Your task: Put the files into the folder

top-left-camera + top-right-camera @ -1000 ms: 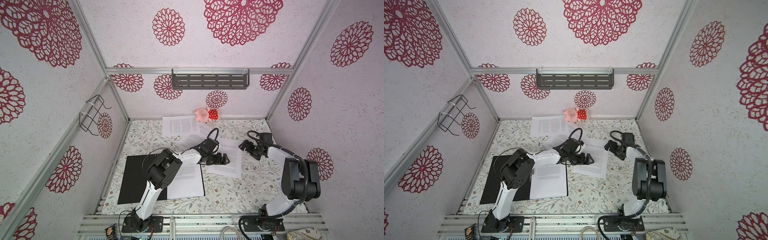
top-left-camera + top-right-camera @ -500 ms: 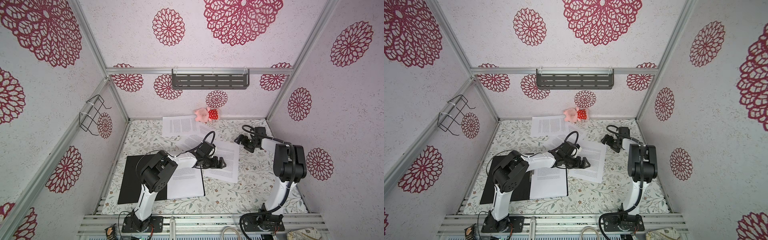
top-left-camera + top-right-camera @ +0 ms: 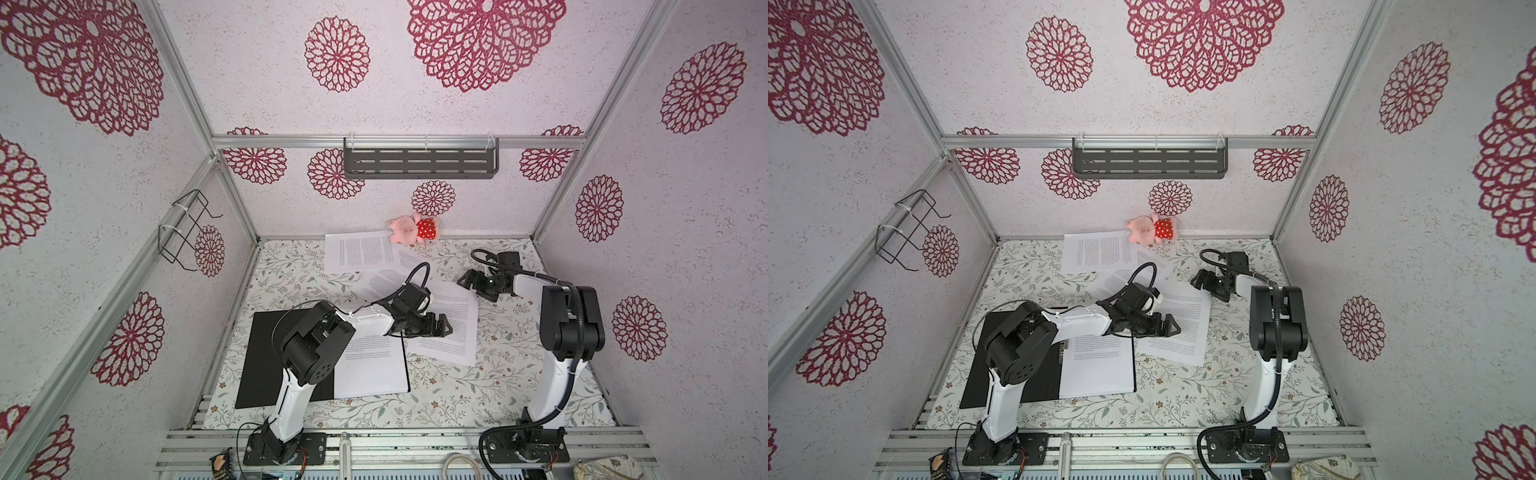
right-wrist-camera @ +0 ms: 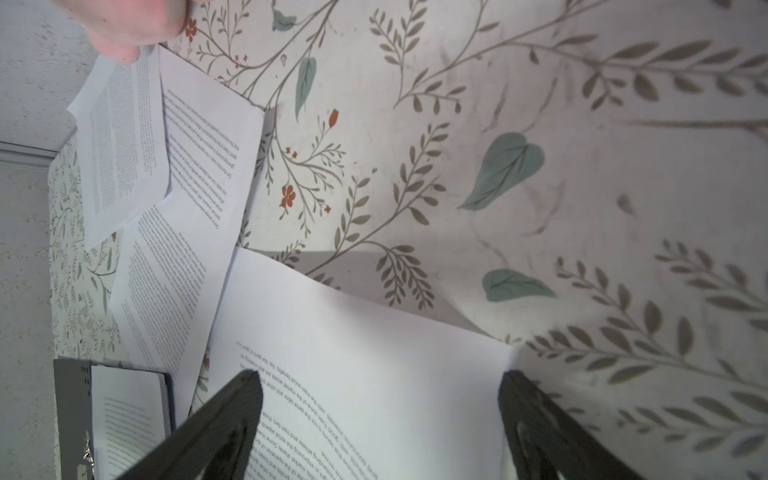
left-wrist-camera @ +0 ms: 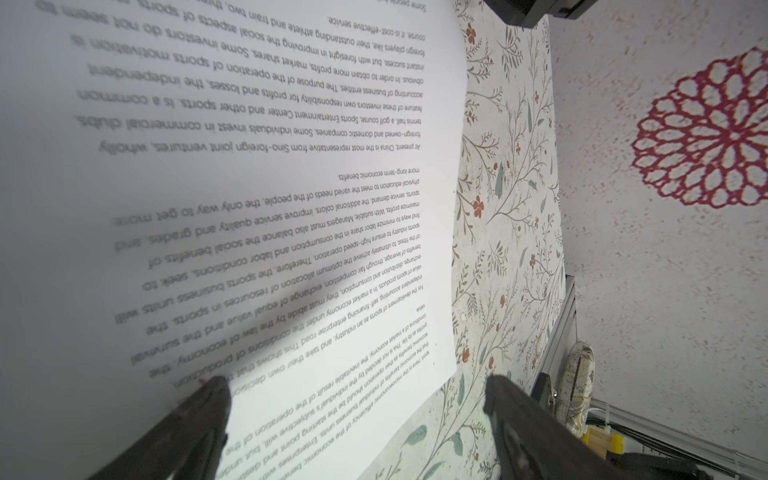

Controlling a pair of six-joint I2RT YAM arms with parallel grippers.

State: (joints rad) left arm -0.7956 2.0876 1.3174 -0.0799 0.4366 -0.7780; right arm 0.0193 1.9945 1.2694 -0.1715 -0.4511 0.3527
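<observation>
Booth-style enclosure. Walls [image 3: 415, 104] are white and rough-textured, printed with crimson floral medallions [image 3: 484, 37] of mixed sizes. Aluminium frame posts [image 3: 232, 183] stand at the back corners, with a horizontal bar [image 3: 291, 141] across the back wall. A dark grey slotted shelf [image 3: 419, 164] hangs from that bar, seen in both top views. A black wire rack [image 3: 187, 230] is tied to the left frame rail. The worktop [image 3: 457, 399] has a pale cloth with leafy sprigs and small orange flowers. Aluminium rails [image 3: 415, 440] run along the near edge. Light is even, shadows soft.

The folder [image 3: 259, 357] lies open on the tabletop, black inside up, 1 printed sheet [image 3: 370, 374] on its right half; more loose files [image 3: 463, 328] overlap beyond it.
</observation>
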